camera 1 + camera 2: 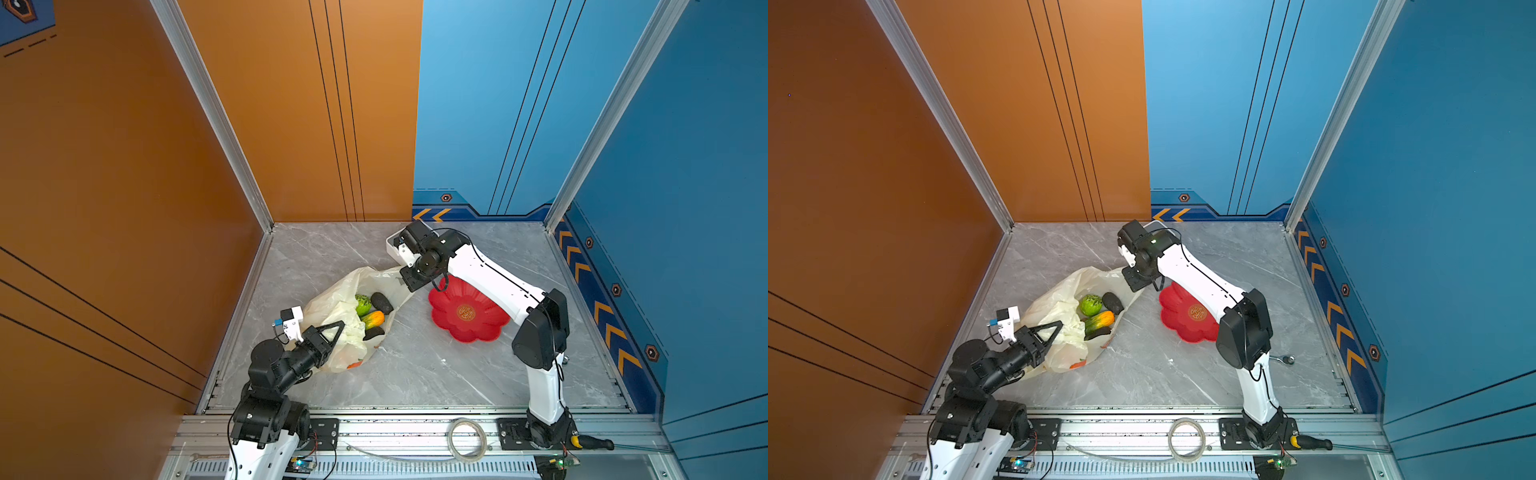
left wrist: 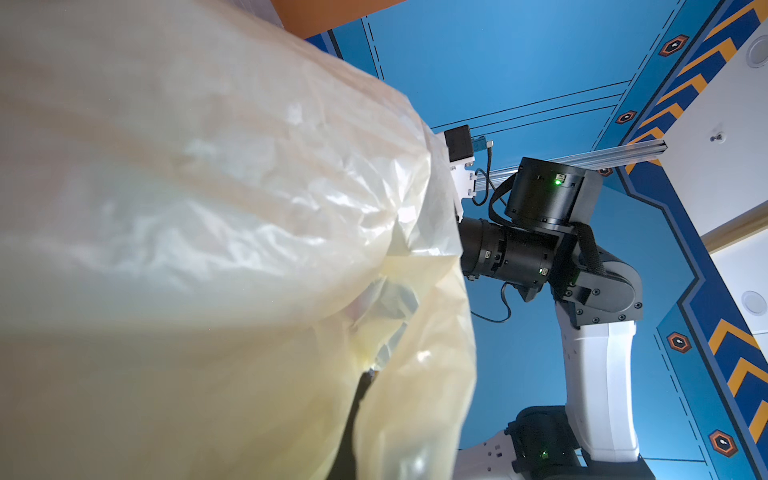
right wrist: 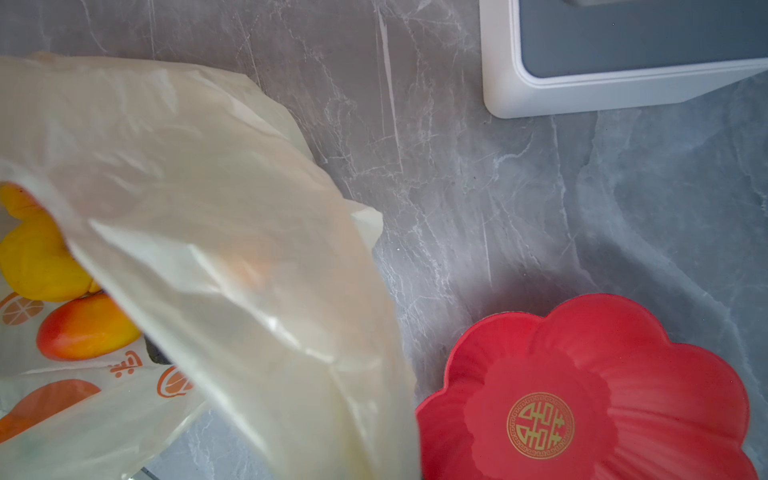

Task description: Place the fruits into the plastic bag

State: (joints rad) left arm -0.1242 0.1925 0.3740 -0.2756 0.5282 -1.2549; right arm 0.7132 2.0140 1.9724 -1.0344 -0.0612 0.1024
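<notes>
Plastic bag [image 1: 328, 303] holds fruits [image 1: 372, 319], beside red dish [image 1: 465, 332].

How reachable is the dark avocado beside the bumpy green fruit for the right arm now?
Probably not yet. The dark avocado lies exposed in the open plastic bag, near the right gripper, but that gripper is shut on the bag's rim and would have to let go first.
</notes>
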